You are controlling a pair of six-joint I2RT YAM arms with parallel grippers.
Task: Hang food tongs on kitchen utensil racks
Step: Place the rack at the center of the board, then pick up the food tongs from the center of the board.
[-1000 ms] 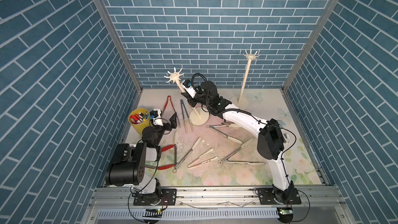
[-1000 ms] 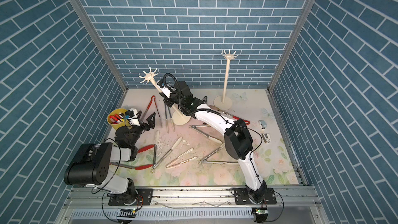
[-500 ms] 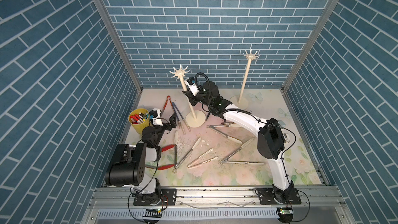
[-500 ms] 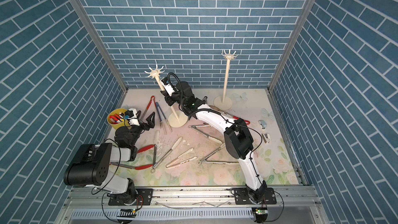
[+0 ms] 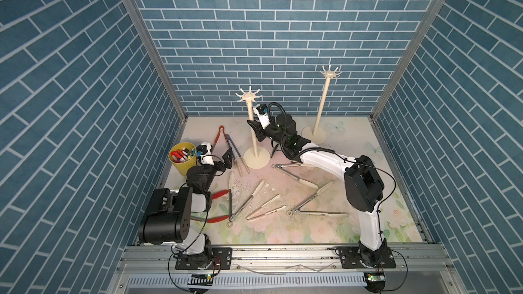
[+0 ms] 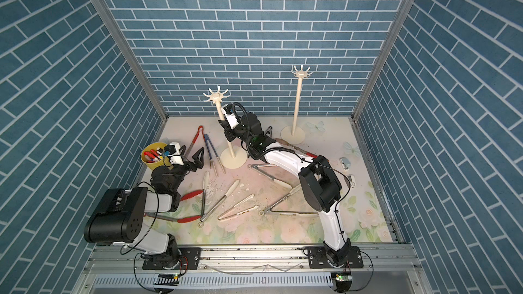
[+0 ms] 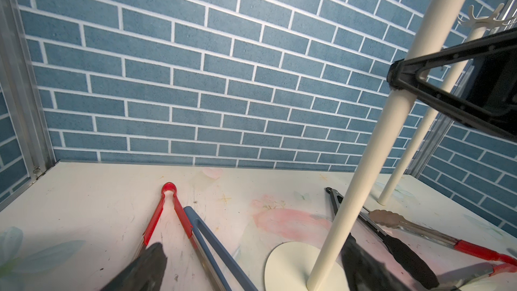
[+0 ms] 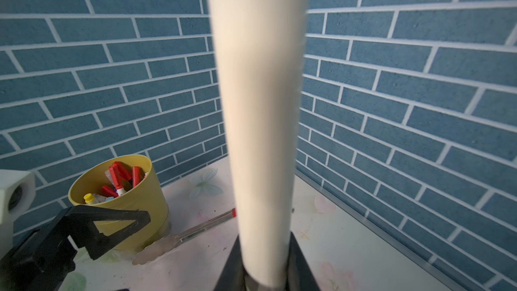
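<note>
Walls: blue brick, white grout. Table: pale floral print. Utensil racks: cream. Cup: yellow. Red tongs; blue tongs; steel tongs, cream-tipped.

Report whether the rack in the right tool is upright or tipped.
Upright: rack, base flat on the table, pole gripped by the right tool.

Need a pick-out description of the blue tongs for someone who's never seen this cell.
Find the yellow cup of markers by the left wall, then the nearer utensil rack, the one the right claw grips. The blue tongs lie flat on the mat between them, hinge toward the back wall. Slim and blue, unlike the red-handled steel tongs alongside.
</note>
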